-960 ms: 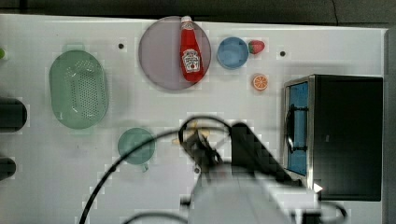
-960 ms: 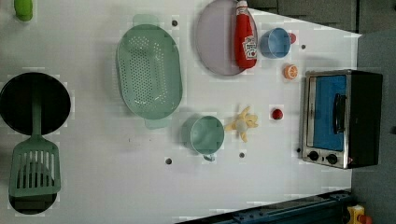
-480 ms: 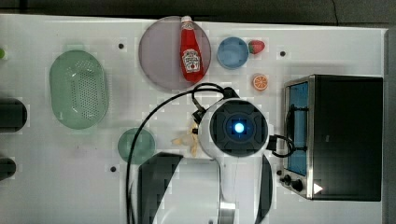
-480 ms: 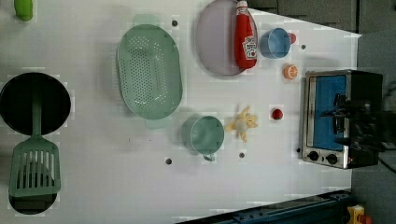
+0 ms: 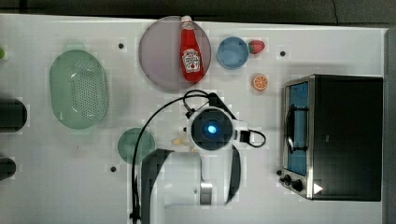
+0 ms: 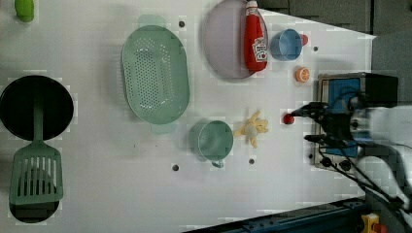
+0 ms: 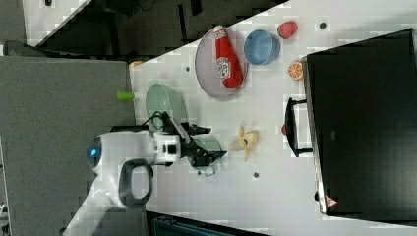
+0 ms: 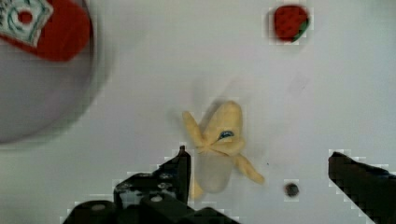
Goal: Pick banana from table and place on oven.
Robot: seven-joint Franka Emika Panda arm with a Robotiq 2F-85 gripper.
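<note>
End effector [image 8: 257, 172] open – above banana [image 8: 219, 140], not touching

One banana [image 6: 251, 129], one oven [image 5: 334, 137], one ketchup bottle [image 5: 192, 49], two strawberries [image 5: 256, 46], probably; one plate [image 5: 161, 58], colander [image 5: 78, 88], two cups [image 5: 232, 52].

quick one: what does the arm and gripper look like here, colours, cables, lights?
White glossy arm with dark grey joint bands. A round black cap on it carries a glowing blue light. Thin black cables loop beside it and trail down the links. The gripper is all black, with two slim black fingers.
</note>
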